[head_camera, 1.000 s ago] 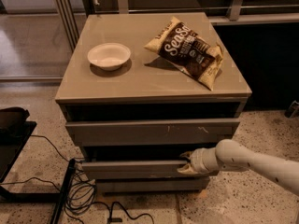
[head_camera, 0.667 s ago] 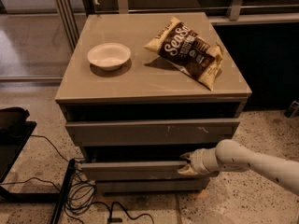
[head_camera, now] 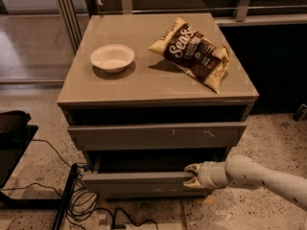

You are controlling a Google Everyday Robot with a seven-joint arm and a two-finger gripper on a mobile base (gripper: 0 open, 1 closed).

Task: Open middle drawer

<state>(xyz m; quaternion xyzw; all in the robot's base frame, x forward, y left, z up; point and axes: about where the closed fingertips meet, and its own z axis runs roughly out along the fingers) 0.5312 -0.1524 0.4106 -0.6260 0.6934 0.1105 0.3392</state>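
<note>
The middle drawer is a plain grey-brown front below the scratched top drawer front. It stands pulled out a little, with a dark gap above it. My gripper reaches in from the right on a white arm. It is at the right end of the middle drawer's upper edge, shut on that edge. The lowest front shows as a narrow strip underneath.
On the cabinet top sit a white bowl and a brown-and-yellow chip bag. Black cables lie on the speckled floor at the lower left. A dark object stands at the far left.
The middle drawer has come out slightly toward the camera, and the gap above it is wider. My gripper has moved with it.
</note>
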